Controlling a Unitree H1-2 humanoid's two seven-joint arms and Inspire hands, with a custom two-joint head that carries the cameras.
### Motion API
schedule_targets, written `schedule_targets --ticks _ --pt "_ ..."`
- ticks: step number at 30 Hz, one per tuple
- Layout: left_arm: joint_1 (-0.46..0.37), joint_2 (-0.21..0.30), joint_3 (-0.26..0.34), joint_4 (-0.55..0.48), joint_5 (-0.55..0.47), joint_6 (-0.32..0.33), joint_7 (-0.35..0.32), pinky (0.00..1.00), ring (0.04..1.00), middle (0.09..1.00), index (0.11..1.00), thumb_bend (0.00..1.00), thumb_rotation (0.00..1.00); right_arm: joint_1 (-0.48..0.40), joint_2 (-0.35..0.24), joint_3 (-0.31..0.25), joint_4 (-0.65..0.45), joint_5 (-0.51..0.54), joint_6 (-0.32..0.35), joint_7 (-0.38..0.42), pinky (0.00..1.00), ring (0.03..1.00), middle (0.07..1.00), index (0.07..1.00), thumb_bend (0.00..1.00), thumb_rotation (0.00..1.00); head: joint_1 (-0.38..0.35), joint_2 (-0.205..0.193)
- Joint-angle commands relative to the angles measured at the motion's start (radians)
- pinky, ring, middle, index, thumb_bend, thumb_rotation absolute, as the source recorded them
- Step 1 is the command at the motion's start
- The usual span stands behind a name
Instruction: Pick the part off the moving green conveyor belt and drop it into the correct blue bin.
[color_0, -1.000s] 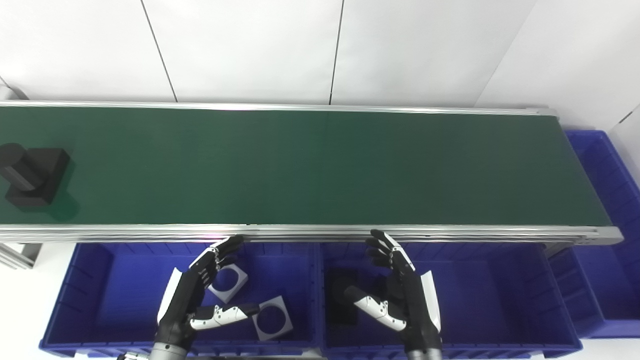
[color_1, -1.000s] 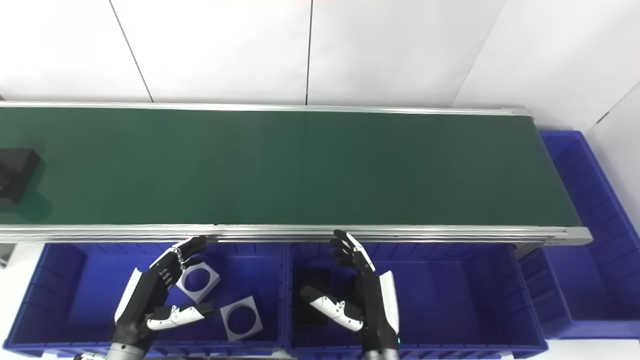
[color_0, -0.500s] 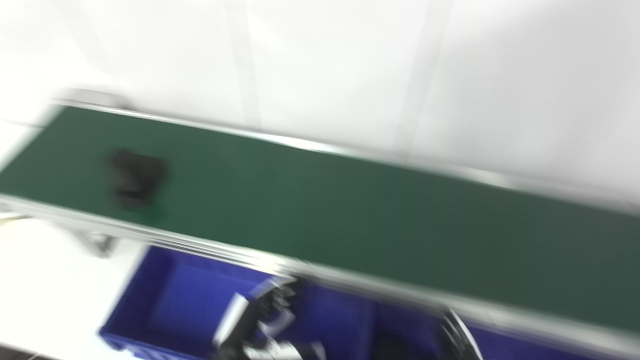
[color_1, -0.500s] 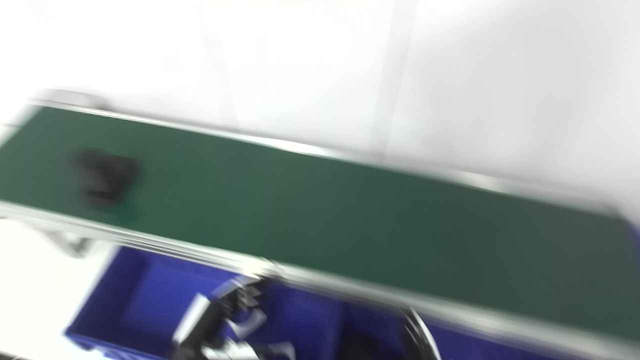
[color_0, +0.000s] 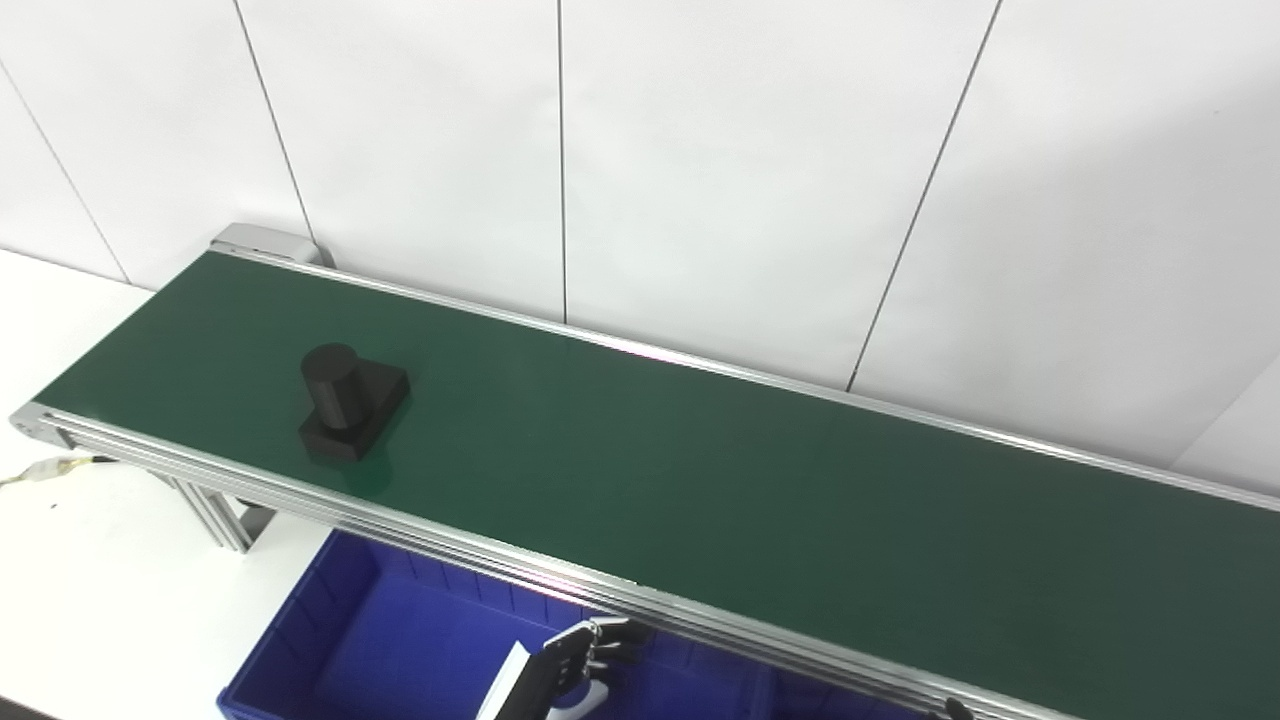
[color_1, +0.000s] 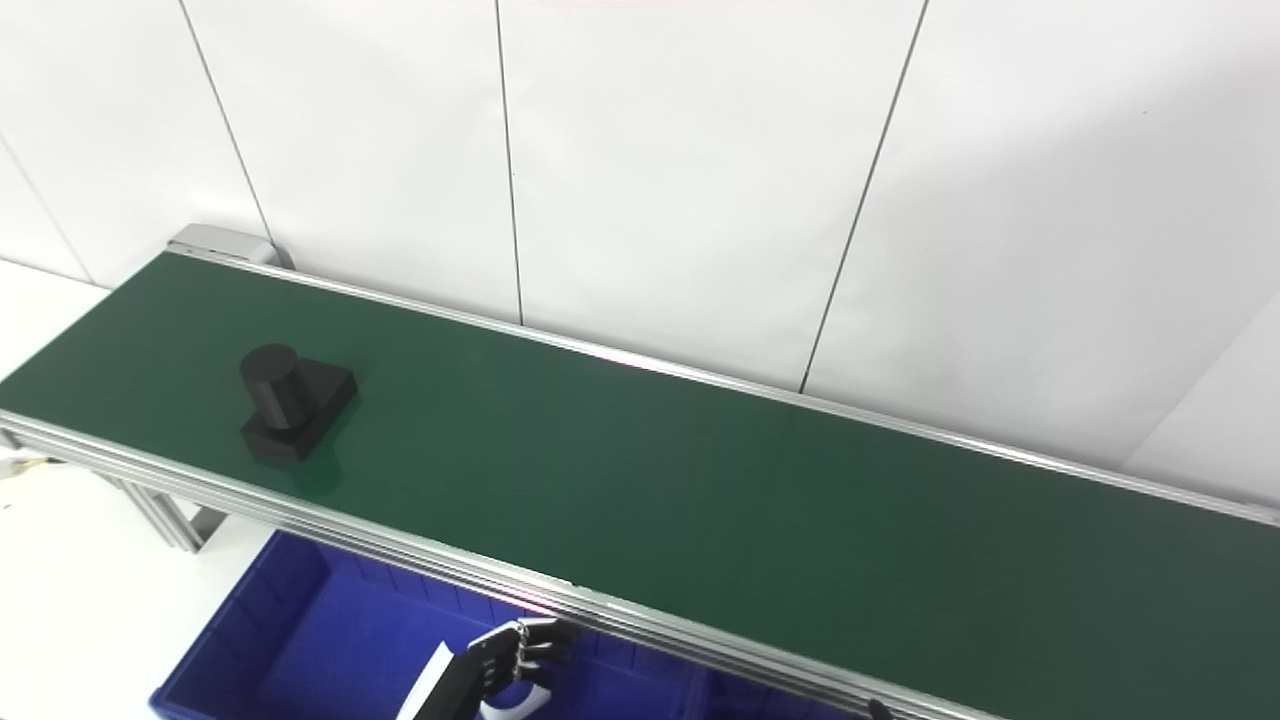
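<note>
A black part (color_0: 350, 400), a square base with an upright cylinder on it, stands on the green conveyor belt (color_0: 700, 480) near its left end, close to the near rail. My left hand (color_0: 560, 675) shows at the bottom edge, below the belt's near rail and over a blue bin (color_0: 340, 620). Its fingers are spread and hold nothing. It is well to the right of the part and lower. Of my right hand (color_0: 950, 710) only a dark fingertip peeks in at the bottom edge.
The belt runs diagonally from upper left to lower right between aluminium rails (color_1: 420, 560). A white panelled wall (color_1: 650, 180) stands right behind it. A white tabletop (color_0: 90, 600) lies left of the bin, with a belt support leg (color_0: 215, 510) on it.
The camera has swung left and upward, so the belt's left end now shows and both hands have mostly dropped out of view. The black part is now fully in view on the belt.
</note>
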Motion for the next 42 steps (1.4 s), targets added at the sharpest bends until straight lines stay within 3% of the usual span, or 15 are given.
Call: schedule_targets --ticks 1,6,11,14,17,20,21,23,24,29,32,38,42 --pt "-0.018 0.006 -0.014 -0.009 0.005 -0.040 0.032 0.64 0.713 0.756 0.712 1.00 0.28 -0.006 -0.009 0.000 -0.015 0.006 -0.061 -0.011 0.85 0.832 0.864 0.932 0.55 0.54 0.000 0.001" --pt "-0.031 0.014 -0.046 0.000 0.015 -0.040 0.074 0.61 0.697 0.751 0.710 1.00 0.28 -0.013 -0.014 0.002 -0.013 0.042 -0.061 -0.011 0.88 0.847 0.875 0.936 0.54 0.50 -0.003 0.002" --pt "-0.042 0.019 -0.078 0.004 0.023 -0.040 0.104 0.62 0.702 0.752 0.712 1.00 0.28 -0.008 -0.027 -0.004 -0.042 0.006 -0.061 -0.037 0.89 0.845 0.867 0.929 0.54 0.53 -0.001 0.004" --pt "-0.048 0.020 -0.092 0.008 0.020 -0.040 0.116 0.64 0.712 0.750 0.709 1.00 0.28 -0.013 -0.041 0.008 -0.063 -0.008 -0.061 -0.077 0.85 0.822 0.853 0.914 0.51 0.44 -0.001 0.006" --pt "-0.057 0.025 -0.114 0.018 0.040 -0.040 0.146 0.65 0.725 0.754 0.714 1.00 0.29 -0.012 -0.051 0.013 -0.107 0.005 -0.061 -0.094 0.83 0.820 0.861 0.908 0.54 0.47 -0.001 0.006" --pt "-0.066 0.025 -0.131 0.024 0.039 -0.040 0.164 0.67 0.738 0.756 0.714 1.00 0.29 -0.017 -0.064 0.024 -0.156 0.026 -0.061 -0.110 0.94 0.846 0.861 0.915 0.54 0.42 -0.001 0.005" --pt "-0.069 0.026 -0.136 0.026 0.036 -0.040 0.167 0.66 0.732 0.755 0.715 1.00 0.29 -0.022 -0.067 0.022 -0.170 0.005 -0.061 -0.128 0.93 0.839 0.856 0.910 0.55 0.43 -0.001 0.005" --pt "-0.075 0.026 -0.144 0.031 0.029 -0.040 0.170 0.64 0.719 0.753 0.718 1.00 0.29 -0.033 -0.068 0.013 -0.206 -0.001 -0.061 -0.134 0.76 0.785 0.833 0.882 0.60 0.49 0.002 0.004" --pt "-0.078 0.026 -0.148 0.034 0.027 -0.040 0.171 0.64 0.718 0.753 0.718 1.00 0.28 -0.040 -0.072 0.009 -0.223 0.003 -0.061 -0.132 0.75 0.782 0.831 0.880 0.62 0.50 0.006 0.003" --pt "-0.095 0.026 -0.172 0.051 0.037 -0.040 0.207 0.65 0.712 0.743 0.711 1.00 0.28 -0.076 -0.075 -0.027 -0.271 0.000 -0.061 -0.104 0.78 0.793 0.824 0.884 0.64 0.55 0.014 -0.001" --pt "-0.100 0.020 -0.177 0.061 0.024 -0.040 0.209 0.65 0.713 0.741 0.706 1.00 0.27 -0.107 -0.073 -0.077 -0.300 -0.044 -0.019 -0.056 0.70 0.775 0.837 0.888 0.72 0.67 0.021 -0.006" --pt "-0.105 0.019 -0.186 0.065 0.026 -0.040 0.221 0.66 0.714 0.733 0.705 1.00 0.27 -0.160 -0.061 -0.131 -0.342 -0.059 0.051 0.042 0.71 0.777 0.834 0.899 0.71 0.71 0.028 -0.008" --pt "-0.106 0.023 -0.195 0.069 0.038 -0.040 0.238 0.67 0.718 0.730 0.704 1.00 0.28 -0.214 -0.046 -0.153 -0.352 -0.053 0.098 0.101 0.73 0.794 0.842 0.895 0.66 0.67 0.025 -0.008"
